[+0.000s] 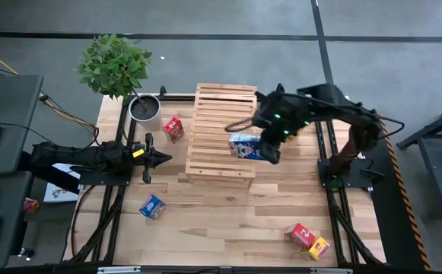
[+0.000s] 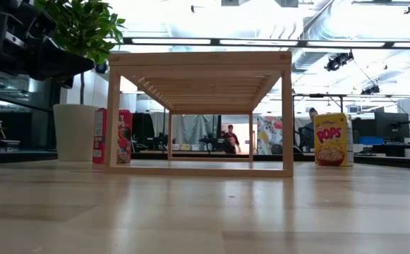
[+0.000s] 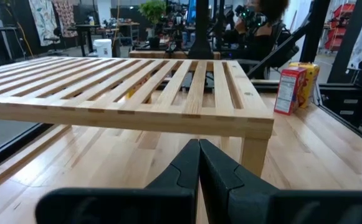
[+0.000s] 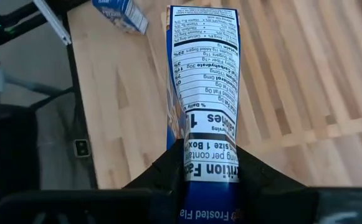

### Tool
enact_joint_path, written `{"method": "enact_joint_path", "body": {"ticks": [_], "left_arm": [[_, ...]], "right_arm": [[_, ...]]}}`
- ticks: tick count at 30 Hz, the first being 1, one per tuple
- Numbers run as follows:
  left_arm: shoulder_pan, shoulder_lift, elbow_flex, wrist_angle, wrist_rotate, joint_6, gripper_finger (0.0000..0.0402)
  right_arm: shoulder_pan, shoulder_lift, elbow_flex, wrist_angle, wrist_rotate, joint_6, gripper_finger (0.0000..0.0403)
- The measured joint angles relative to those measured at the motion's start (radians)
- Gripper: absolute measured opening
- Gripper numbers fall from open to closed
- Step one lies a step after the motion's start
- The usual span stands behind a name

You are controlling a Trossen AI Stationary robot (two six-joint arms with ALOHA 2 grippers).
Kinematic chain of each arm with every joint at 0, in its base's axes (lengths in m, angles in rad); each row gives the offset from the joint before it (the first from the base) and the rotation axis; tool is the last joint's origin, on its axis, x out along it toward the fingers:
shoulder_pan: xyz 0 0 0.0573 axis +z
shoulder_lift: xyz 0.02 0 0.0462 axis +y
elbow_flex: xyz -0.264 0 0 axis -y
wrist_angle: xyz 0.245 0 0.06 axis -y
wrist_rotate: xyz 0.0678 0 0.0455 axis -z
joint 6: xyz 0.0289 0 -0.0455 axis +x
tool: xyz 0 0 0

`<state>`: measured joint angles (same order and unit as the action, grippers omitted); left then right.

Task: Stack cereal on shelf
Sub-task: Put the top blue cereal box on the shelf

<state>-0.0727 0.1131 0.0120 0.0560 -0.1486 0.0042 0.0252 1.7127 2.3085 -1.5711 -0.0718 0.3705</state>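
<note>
Overhead, right gripper (image 1: 260, 146) clamps blue cereal box (image 1: 245, 146) above shelf (image 1: 219, 106).

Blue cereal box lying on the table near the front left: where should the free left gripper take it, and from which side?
Come from straight above. The blue box lies flat and skewed on the table, clear of everything, so closing across its two long narrow sides looks best, wrist turned to match its skew. The left gripper is shut and must open first.

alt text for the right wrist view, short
The right end effector grips a blue cereal box by its lower end, nutrition panel facing the camera, above the slatted wooden shelf. Another blue box lies on the tabletop beyond.
</note>
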Motion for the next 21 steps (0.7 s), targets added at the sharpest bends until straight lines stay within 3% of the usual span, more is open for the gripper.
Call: {"method": "enact_joint_path", "body": {"ticks": [13, 17, 21], "left_arm": [[0.0, 0.0, 0.0, 0.078, 0.0, -0.083, 0.0], [0.0, 0.0, 0.0, 0.147, 0.0, -0.105, 0.0], [0.0, 0.0, 0.0, 0.168, 0.0, -0.108, 0.001]], "right_arm": [[0.217, -0.092, -0.023, 0.007, 0.298, 0.126, 0.0073], [0.275, -0.192, -0.253, 0.005, 0.331, 0.225, 0.0073], [0.34, -0.371, -0.554, 0.001, 0.347, 0.439, 0.0073]]}}
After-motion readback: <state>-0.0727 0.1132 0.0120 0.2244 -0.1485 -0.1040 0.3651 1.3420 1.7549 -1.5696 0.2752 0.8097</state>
